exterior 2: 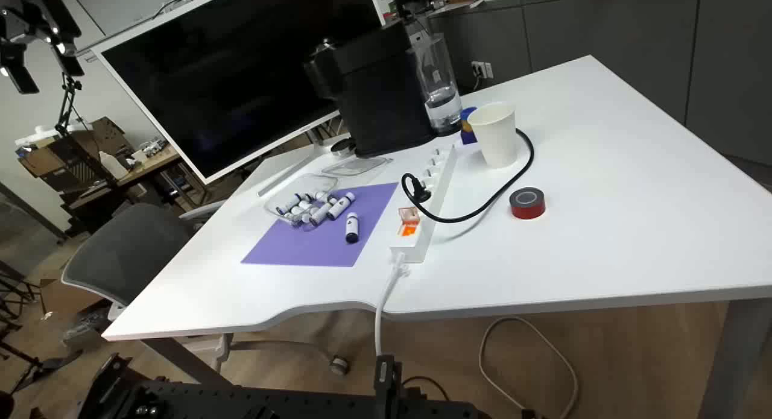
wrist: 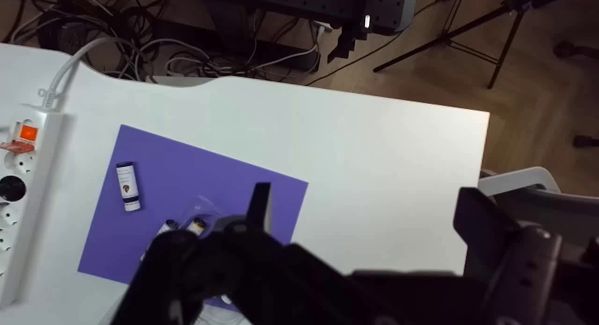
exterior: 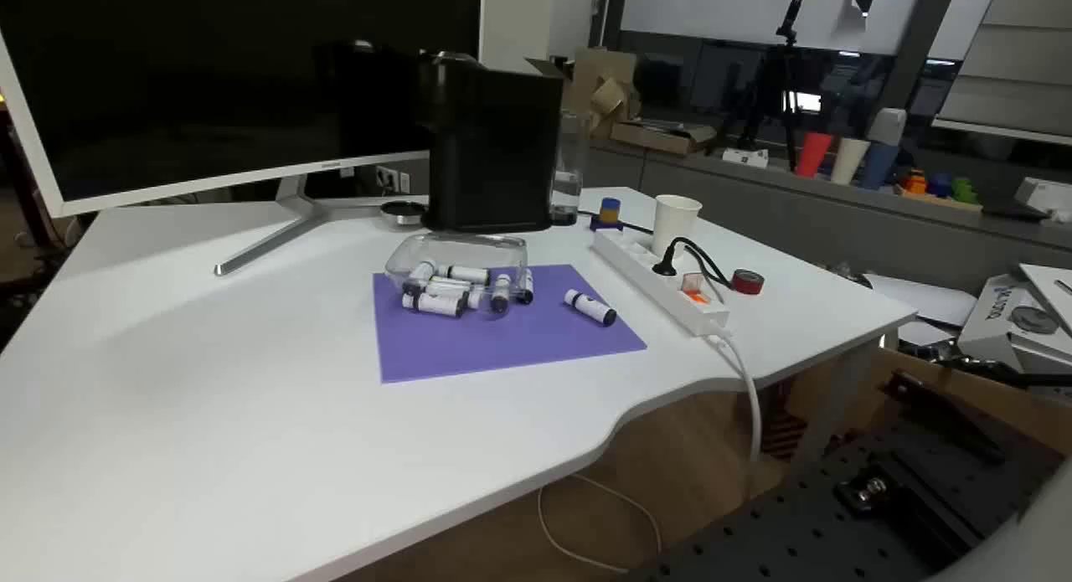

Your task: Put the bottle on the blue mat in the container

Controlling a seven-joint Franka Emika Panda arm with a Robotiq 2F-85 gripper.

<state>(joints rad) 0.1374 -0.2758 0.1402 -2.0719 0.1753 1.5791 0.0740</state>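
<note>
A small white bottle with a dark cap lies alone on the blue-violet mat; it shows in both exterior views (exterior: 590,307) (exterior 2: 352,228) and in the wrist view (wrist: 127,186). The mat (exterior: 502,347) (exterior 2: 289,251) (wrist: 187,162) lies flat on the white table. A clear plastic container (exterior: 456,245) (exterior 2: 321,176) stands partly on the mat with several similar bottles in it. In the wrist view the gripper mostly hides the container (wrist: 201,204). My gripper (wrist: 366,189) is wide open and empty, high above the table; it also shows at the upper left in an exterior view (exterior 2: 49,80).
A white power strip (exterior: 653,282) with a black plug lies beside the mat. A paper cup (exterior: 675,220) and red tape (exterior: 748,282) are past it. A black box-like machine (exterior: 498,155) and a large monitor (exterior: 218,88) stand behind. A clear lid-like piece (exterior 2: 356,166) lies behind the container.
</note>
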